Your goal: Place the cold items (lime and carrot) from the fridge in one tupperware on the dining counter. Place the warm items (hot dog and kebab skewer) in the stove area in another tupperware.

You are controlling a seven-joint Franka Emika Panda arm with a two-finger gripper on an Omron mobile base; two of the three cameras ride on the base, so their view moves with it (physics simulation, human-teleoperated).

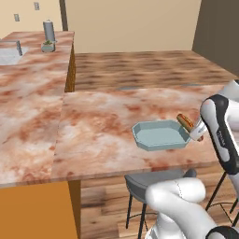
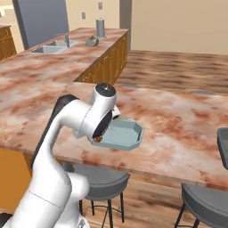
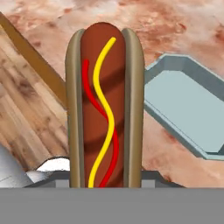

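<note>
Hot dog (image 3: 105, 105) sits clamped in our gripper (image 1: 198, 132), above the near counter (image 1: 102, 126) edge, just beside the tupperware (image 1: 161, 135); bare counter lies beyond.

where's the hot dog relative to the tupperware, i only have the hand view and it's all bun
Observer: In the left base view the hot dog hangs at the right-hand corner of the tupperware, not over its middle.
Operator: anything in the tub already
Observer: No, its floor looks bare in both base views.
Operator: is it near the counter edge
Observer: Yes, in the right base view the tupperware sits on the dining counter close to the front edge, above a stool.
</note>
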